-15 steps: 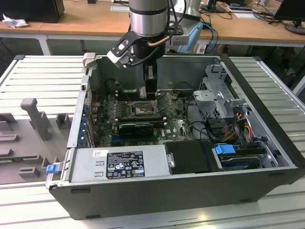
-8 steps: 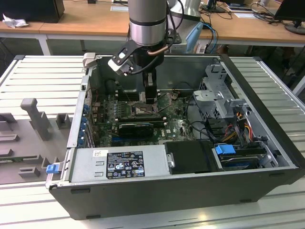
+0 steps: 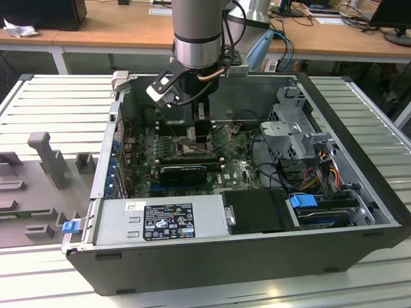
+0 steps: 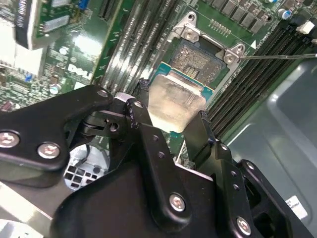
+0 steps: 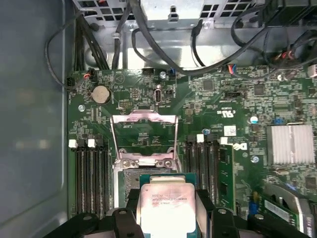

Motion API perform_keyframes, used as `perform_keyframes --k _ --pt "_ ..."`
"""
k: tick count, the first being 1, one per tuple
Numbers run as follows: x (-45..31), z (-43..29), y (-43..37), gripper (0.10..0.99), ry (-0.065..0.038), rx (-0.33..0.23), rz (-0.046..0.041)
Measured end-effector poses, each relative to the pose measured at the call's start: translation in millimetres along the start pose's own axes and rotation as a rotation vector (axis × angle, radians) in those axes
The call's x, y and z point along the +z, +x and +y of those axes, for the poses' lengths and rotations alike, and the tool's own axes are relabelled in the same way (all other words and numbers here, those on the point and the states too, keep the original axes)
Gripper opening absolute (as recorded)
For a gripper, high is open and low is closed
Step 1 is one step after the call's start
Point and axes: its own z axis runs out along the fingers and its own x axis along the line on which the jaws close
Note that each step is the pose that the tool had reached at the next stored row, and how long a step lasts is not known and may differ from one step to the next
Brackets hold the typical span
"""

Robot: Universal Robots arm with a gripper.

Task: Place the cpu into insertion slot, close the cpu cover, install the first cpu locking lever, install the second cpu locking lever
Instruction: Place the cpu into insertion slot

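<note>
hand [image 4: 173, 103] clamped on the cpu [image 5: 166, 201] above the insertion slot [image 4: 198, 58], cpu cover [image 5: 143, 130] open — keeping it square and level looks key.

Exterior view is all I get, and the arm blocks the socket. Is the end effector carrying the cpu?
Observer: Yes. In both wrist views the end effector is clamped on the cpu by two opposite edges.
Operator: Is the insertion slot free?
Observer: In the second wrist view the insertion slot lies bare with nothing seated in it. The cpu overlaps only its near edge.
Operator: And the cpu cover?
Observer: In the first wrist view the cpu cover is swung open, on the slot's far side from the cpu.
</note>
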Motion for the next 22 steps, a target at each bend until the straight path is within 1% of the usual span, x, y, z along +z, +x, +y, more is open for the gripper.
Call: perform_keyframes --k 1,2,6,9,14,20,22 --pt "4.9 -0.6 3.7 0.529 0.0 -0.001 0.0001" --pt "8.9 -0.9 4.0 0.529 0.0 -0.004 0.0003" --pt "17.1 -2.7 3.8 0.529 0.0 -0.009 0.0007" --pt "23.2 -5.4 3.8 0.529 0.0 -0.011 0.0009" --pt "24.7 -7.8 3.9 0.529 -0.001 -0.011 0.0009" --pt "24.5 -14.8 4.1 0.529 -0.001 -0.011 0.0008" --pt "26.0 -16.1 5.5 0.529 -0.001 -0.011 0.0009"
